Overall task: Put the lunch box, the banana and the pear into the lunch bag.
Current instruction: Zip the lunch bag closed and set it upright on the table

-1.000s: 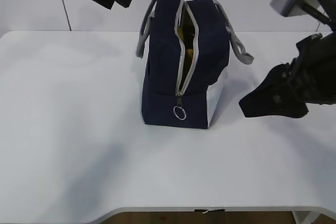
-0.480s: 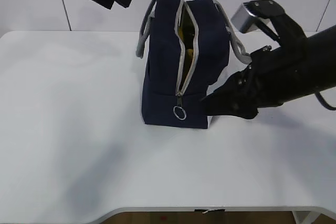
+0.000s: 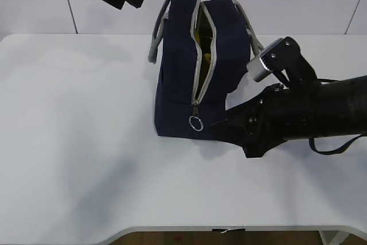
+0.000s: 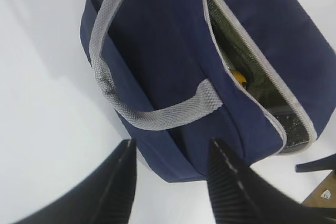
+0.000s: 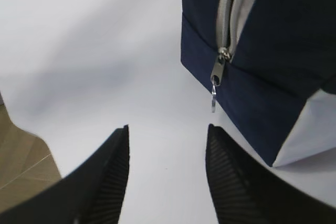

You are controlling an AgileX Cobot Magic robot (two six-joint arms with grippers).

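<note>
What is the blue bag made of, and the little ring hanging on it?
The lunch bag looks like matte navy woven fabric, since it sags softly. Its strap handles look like grey webbing with a visible ribbed weave. The ring pull seems to be metal, thin and shiny, though that is hard to confirm.

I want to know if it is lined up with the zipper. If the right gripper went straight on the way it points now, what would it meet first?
Probably the ring pull at the lower end of the lunch bag: the open right gripper points at it from close by, though depth is unclear.
</note>
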